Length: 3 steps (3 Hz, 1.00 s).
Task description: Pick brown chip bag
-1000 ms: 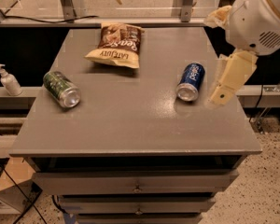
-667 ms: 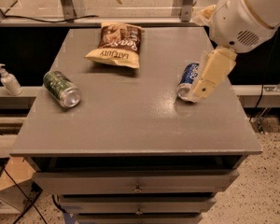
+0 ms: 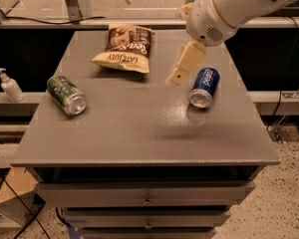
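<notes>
Swung leftward, the gripper [image 3: 175,77] hangs just left of the Pepsi can [image 3: 204,87] (fully open). Behind-left of that can lies the brown chip bag [image 3: 125,49]: likely light, crinkly, crushable; best pinched across its middle.

The claw [image 3: 176,77] hangs beside Pepsi can [image 3: 204,87]; bare tabletop [image 3: 139,121] reaches brown chip bag [image 3: 125,49].

A grey drawer cabinet [image 3: 139,133] stands on speckled floor [image 3: 284,203], a pump bottle [image 3: 10,86] on the ledge [image 3: 30,97] beside it.
</notes>
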### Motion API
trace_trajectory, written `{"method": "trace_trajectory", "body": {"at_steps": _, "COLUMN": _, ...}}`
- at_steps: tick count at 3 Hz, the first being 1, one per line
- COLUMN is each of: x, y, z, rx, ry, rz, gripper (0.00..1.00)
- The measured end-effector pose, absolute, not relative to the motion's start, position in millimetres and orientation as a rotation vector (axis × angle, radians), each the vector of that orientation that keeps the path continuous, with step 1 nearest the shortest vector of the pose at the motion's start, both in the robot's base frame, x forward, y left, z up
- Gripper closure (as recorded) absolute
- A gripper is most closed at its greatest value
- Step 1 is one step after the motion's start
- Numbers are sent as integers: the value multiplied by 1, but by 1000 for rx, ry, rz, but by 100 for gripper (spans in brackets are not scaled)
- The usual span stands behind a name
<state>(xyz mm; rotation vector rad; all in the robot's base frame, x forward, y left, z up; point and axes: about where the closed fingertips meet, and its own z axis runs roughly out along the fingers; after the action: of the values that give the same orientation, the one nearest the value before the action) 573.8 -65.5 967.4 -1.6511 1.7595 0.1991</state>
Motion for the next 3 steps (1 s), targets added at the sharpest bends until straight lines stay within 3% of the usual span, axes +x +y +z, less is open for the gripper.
{"method": "trace_trajectory", "body": {"at_steps": 3, "x": 680, "y": 13, "z": 914, "rx": -1545, "ry": 1738, "rz": 405, "gripper": 0}}
